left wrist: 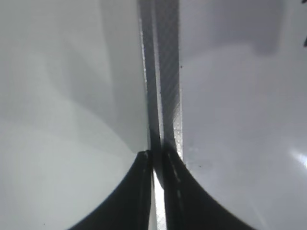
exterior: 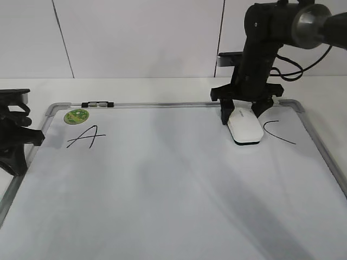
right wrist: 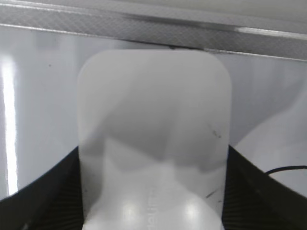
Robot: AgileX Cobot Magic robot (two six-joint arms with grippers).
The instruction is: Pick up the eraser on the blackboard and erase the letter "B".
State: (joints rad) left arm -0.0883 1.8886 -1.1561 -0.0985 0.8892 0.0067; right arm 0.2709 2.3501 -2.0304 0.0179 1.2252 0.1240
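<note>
Two black pincer fingers (right wrist: 43, 191) flank smooth rounded white eraser (exterior: 245, 128).

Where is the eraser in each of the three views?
Exterior view: the eraser lies on the blackboard, upper right, between the right gripper jaws.
Left wrist view: not in it.
Right wrist view: eraser fills the centre.
Shared landmark: the board's grey frame.

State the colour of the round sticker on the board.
Green, with a paler pattern inside. The sticker sits at the blackboard's top-left corner, clearest in the exterior view.
</note>
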